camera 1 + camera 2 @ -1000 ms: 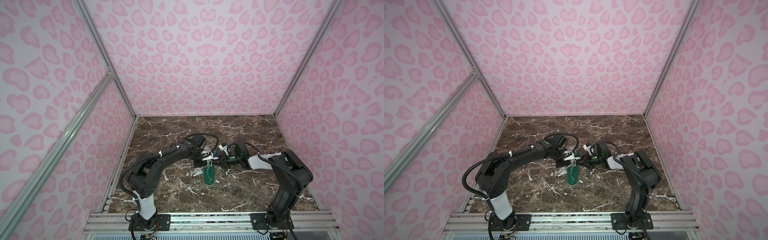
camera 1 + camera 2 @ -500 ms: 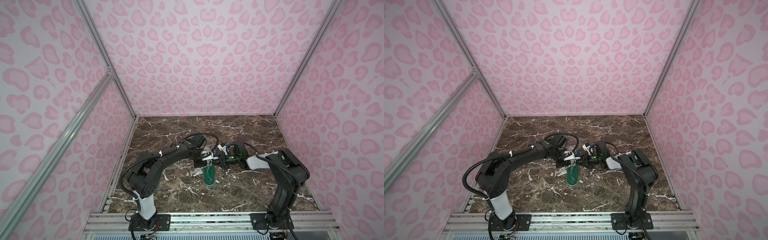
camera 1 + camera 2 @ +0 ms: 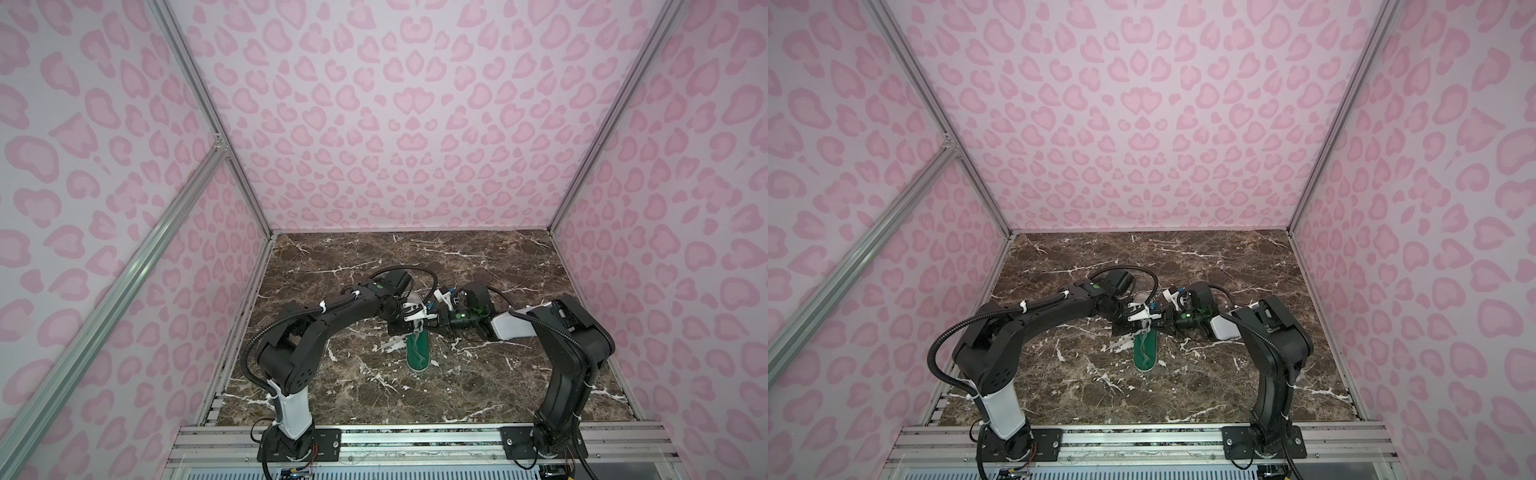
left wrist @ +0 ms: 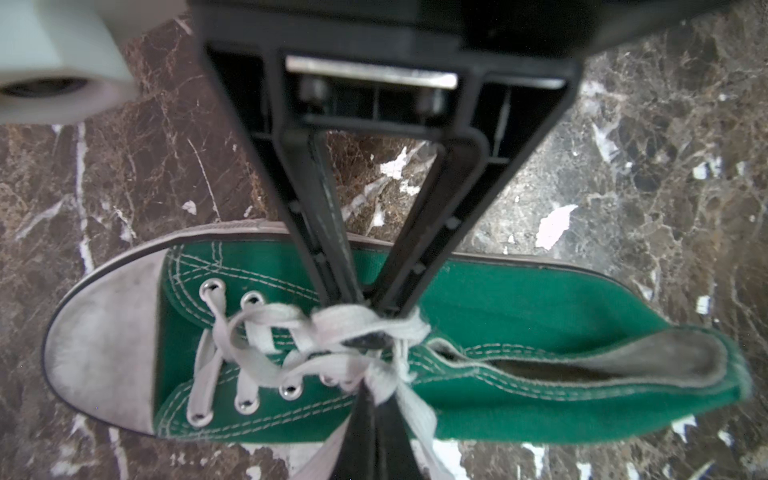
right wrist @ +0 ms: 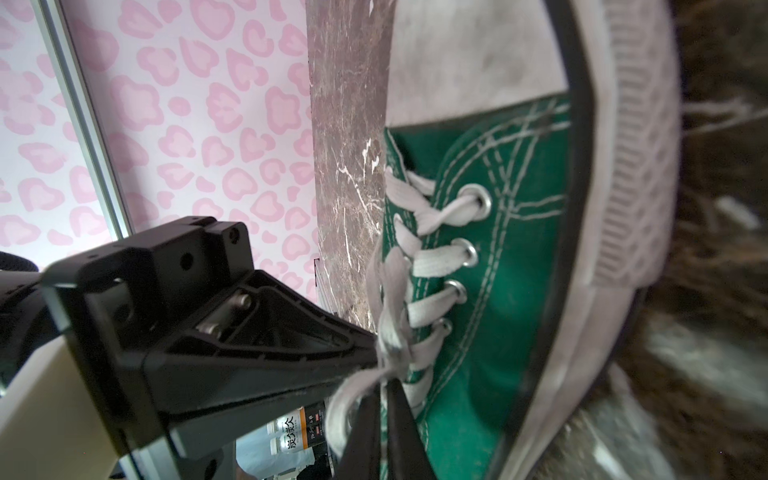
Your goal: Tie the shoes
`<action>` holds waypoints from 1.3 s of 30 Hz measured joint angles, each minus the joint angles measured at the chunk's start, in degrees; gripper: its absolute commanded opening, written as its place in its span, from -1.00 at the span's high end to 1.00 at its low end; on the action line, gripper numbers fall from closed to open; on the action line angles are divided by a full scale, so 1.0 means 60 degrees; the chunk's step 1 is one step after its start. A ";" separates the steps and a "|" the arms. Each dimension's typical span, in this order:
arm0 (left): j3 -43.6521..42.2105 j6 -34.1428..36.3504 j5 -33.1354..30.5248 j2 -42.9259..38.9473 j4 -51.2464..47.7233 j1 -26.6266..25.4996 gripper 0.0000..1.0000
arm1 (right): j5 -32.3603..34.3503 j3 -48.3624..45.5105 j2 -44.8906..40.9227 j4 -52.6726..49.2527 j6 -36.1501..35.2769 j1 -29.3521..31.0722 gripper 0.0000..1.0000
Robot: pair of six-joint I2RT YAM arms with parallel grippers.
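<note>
lying on the marble counter [image 3: 478, 386] between both arms, green shoe [image 3: 417, 352]. left tool [image 4: 365, 309] clenched on the white laces [image 4: 332, 328] at the knot; right tool [image 5: 384, 384] clenched on the same laces.

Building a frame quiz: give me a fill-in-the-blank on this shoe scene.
1. The sneaker canvas is ___.
2. Both claws meet over the sneaker's white ___.
3. The left claw is ___ on the laces.
4. The tabletop looks like brown ___.

Missing: green; laces; shut; marble
</note>
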 measured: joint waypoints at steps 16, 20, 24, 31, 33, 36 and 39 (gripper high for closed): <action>0.0000 -0.0168 0.0004 0.0018 0.0004 0.0000 0.94 | -0.0113 0.0033 0.0084 0.0368 0.0219 0.0149 0.67; 0.0000 -0.0168 0.0033 0.0036 0.0007 0.0000 0.94 | -0.0113 0.0040 0.0120 0.0419 0.0219 0.0171 0.65; 0.0011 -0.0178 0.0044 0.0069 0.0015 0.0000 0.94 | -0.0120 0.0073 0.0164 0.0430 0.0222 0.0186 0.62; 0.0044 -0.0321 0.0069 0.0127 0.0029 0.0033 0.94 | -0.0208 0.0073 0.0255 0.0576 0.0401 0.0226 0.64; 0.0047 -0.0386 0.0069 0.0142 0.0040 0.0055 0.93 | -0.0222 0.0073 0.0299 0.0667 0.0484 0.0233 0.67; 0.0055 -0.0459 0.0069 0.0142 0.0040 0.0073 0.94 | -0.0229 0.0073 0.0313 0.0732 0.0499 0.0255 0.73; 0.0062 -0.0517 0.0073 0.0142 0.0055 0.0091 0.93 | -0.0244 0.0073 0.0317 0.0790 0.0506 0.0259 0.84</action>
